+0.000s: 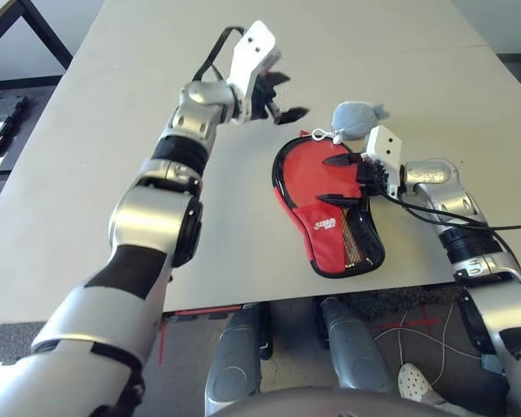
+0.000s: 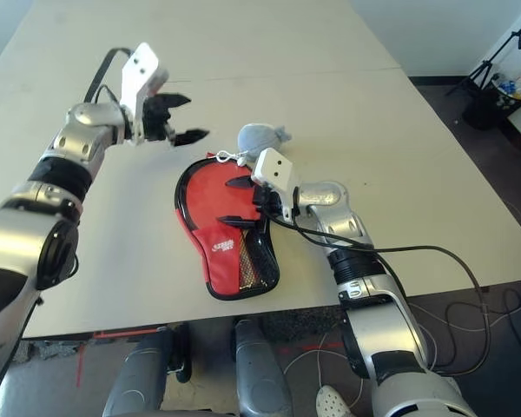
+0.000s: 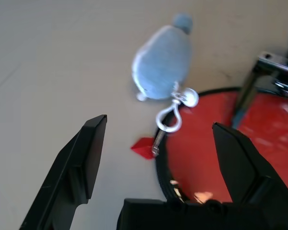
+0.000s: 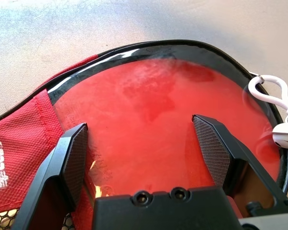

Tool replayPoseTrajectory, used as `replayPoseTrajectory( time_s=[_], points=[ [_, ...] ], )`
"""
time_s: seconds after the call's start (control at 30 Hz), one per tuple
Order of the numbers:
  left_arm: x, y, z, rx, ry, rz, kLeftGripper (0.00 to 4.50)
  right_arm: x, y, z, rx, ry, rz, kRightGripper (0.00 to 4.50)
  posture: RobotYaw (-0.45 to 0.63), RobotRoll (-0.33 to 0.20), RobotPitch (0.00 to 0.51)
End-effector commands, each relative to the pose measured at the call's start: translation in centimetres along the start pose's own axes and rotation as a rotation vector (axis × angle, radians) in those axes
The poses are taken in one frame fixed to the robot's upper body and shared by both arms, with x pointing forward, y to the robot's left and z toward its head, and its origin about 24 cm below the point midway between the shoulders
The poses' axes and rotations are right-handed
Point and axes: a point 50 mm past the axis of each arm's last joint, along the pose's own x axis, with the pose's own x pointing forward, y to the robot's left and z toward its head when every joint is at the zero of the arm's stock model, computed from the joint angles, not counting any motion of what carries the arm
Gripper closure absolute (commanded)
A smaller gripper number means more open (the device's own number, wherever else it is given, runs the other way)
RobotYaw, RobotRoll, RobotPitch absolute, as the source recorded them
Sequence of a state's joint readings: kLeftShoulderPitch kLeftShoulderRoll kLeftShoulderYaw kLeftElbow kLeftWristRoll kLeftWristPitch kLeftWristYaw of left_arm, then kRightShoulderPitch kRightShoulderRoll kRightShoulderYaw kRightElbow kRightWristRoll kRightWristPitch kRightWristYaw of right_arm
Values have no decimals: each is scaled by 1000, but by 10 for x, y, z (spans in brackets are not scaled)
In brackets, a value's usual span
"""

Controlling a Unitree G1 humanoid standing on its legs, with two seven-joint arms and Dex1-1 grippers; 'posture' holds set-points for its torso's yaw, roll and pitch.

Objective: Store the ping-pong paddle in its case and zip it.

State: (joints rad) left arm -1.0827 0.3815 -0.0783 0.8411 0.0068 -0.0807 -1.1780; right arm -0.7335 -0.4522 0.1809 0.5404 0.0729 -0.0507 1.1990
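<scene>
The red case (image 1: 334, 230) lies near the table's front edge, its logo and mesh pocket facing me. The ping-pong paddle (image 4: 158, 115) lies inside it. Its glossy red face shows through the clear window of the round end, ringed by the black edging, and the handle is hidden under the fabric. My right gripper (image 1: 330, 179) stands open just over the red face, one finger on either side of its middle. My left gripper (image 1: 286, 95) is open and empty, raised above the table just behind the left part of the case's round end.
A small blue-grey plush toy lies just behind the case, joined to it by a white clip (image 3: 170, 117) beside a small red zipper tab (image 3: 143, 147). Bare tabletop (image 1: 87, 174) spreads to the left and behind. The front edge is close below the case.
</scene>
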Motion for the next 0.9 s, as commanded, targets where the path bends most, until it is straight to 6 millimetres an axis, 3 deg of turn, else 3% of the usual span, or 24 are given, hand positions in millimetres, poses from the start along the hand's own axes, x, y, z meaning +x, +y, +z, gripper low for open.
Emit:
replayPoseTrajectory(
  time_s=[0.03, 0.27, 0.43, 0.63, 0.9],
  points=[
    [-8, -15, -1, 20, 8, -92, 35, 4, 15, -26, 66, 102, 66, 0, -92, 0, 216],
    [-8, -53, -12, -56, 19, -171, 35, 6, 14, -25, 65, 100, 69, 0, -83, 0, 218],
    [4, -71, -18, -115, 19, -175, 35, 7, 14, -25, 64, 100, 71, 0, -82, 0, 218],
    [20, -76, -24, -169, 47, -140, 35, 7, 13, -25, 62, 100, 71, 0, -88, 0, 217],
    [27, -82, -50, -233, 160, -107, 35, 1, 11, -23, 56, 98, 55, 0, -104, 0, 215]
  ],
)
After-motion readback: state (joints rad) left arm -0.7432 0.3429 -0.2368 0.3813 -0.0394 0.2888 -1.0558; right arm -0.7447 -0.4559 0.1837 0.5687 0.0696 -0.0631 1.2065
